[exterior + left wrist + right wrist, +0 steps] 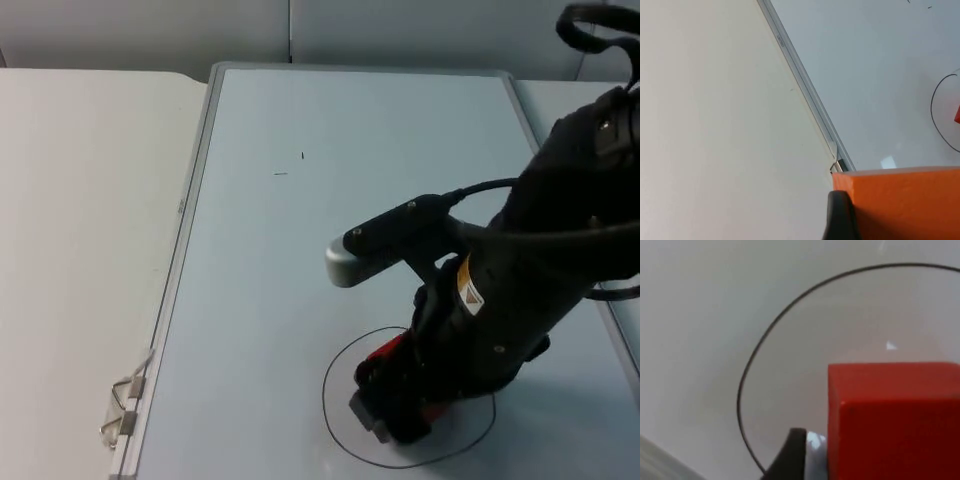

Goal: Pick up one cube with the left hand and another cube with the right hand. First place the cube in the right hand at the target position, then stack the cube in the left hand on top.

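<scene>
Nearest the camera in the top view, the right gripper (392, 405) is down inside the black drawn circle (340, 425) on the pale blue board (300, 260), opening around the red cube (385, 352) — red shows on both sides of the black fingers. In the right wrist view the red cube (895, 420) sits a small gap away from the black fingertip (792, 455), with the circle's line (747, 380) curving round it on the board; whether the cube's underside touches the surface cannot be told.

The left gripper (840, 220) is grasping the orange cube (900, 205), seen in the left wrist view with a black fingertip pressed on its face. It hangs above the white table top (715, 125), near the board's metal edge (800, 80) (a small clip sits on that edge beside the cube). Across the board from there, the circle's arc (935, 115) and a sliver of the red cube (957, 114) appear.

Farther back in the top view, the right arm (560, 230) reaches in over the board, and beyond it stands the grey partition wall (150, 30).
</scene>
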`<control>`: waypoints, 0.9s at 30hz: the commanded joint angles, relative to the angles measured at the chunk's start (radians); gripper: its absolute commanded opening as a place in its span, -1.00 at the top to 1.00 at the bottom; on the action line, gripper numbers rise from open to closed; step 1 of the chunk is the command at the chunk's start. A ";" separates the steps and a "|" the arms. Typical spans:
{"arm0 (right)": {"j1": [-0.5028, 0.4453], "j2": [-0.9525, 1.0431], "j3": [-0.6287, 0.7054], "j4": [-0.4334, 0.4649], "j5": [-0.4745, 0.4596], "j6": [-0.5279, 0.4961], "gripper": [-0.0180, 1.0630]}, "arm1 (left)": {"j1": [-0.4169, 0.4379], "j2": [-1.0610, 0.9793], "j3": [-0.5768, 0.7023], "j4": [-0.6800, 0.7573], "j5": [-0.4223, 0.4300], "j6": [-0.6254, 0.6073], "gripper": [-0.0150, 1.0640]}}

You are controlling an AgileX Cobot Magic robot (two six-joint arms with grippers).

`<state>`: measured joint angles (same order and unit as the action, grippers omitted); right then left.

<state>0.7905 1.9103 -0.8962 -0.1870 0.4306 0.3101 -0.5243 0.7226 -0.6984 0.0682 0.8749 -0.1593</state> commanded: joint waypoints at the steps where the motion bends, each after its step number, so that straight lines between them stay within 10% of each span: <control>1: 0.002 -0.012 -0.027 0.001 0.029 0.001 -0.73 | -0.006 -0.004 0.001 -0.009 -0.016 -0.008 0.55; 27: 0.002 -0.937 -0.162 -0.117 0.197 -0.057 -0.73 | -0.006 0.059 0.001 -0.179 -0.104 0.167 0.55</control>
<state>0.7905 1.0064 -1.0516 -0.2883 0.6163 0.2614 -0.5243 0.7729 -0.6984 -0.0791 0.8019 -0.0144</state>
